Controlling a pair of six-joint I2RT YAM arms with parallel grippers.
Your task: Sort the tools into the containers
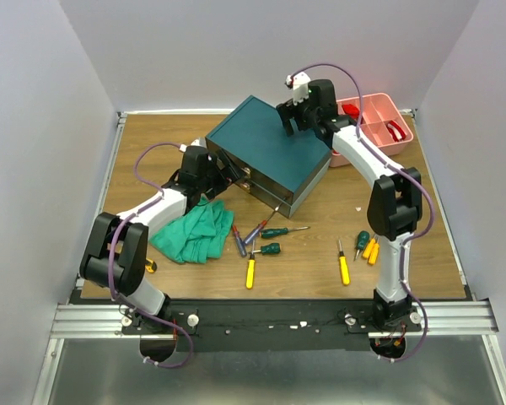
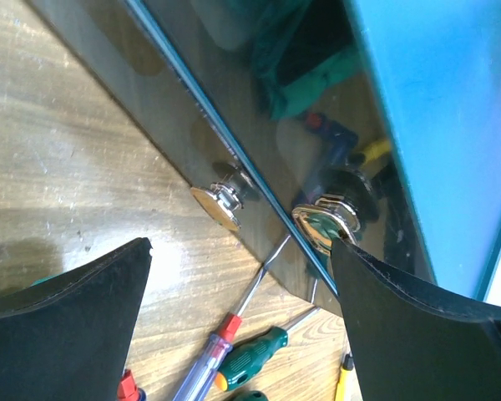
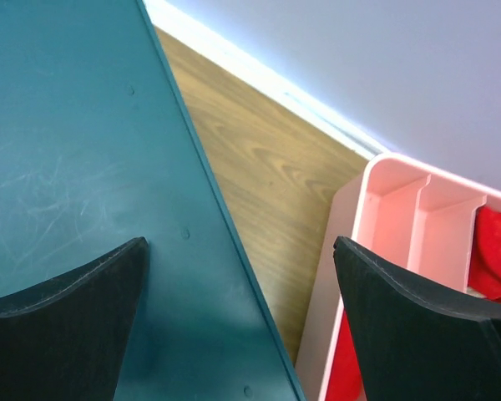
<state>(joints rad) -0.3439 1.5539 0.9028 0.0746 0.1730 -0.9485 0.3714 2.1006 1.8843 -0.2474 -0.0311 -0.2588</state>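
Note:
The dark teal box (image 1: 274, 145) stands at the back middle, its glossy drawers (image 1: 261, 190) facing front-left. My left gripper (image 1: 228, 170) is open at the drawer front. In the left wrist view (image 2: 242, 251) its jaws stand wide, the right finger (image 2: 401, 309) just beside a chrome drawer knob (image 2: 327, 224), and a second knob (image 2: 217, 203) sits to the left. Screwdrivers lie on the table: red-and-blue (image 1: 239, 240), green (image 1: 284, 230), yellow (image 1: 250, 272) and yellow (image 1: 343, 266). My right gripper (image 1: 292, 123) is open and empty above the box's top right edge (image 3: 209, 200).
A green cloth (image 1: 194, 232) lies by the left arm. A pink divided tray (image 1: 368, 99) with red items stands at the back right, close to the box, and also shows in the right wrist view (image 3: 384, 217). Small green and orange screwdrivers (image 1: 367, 246) lie near the right arm.

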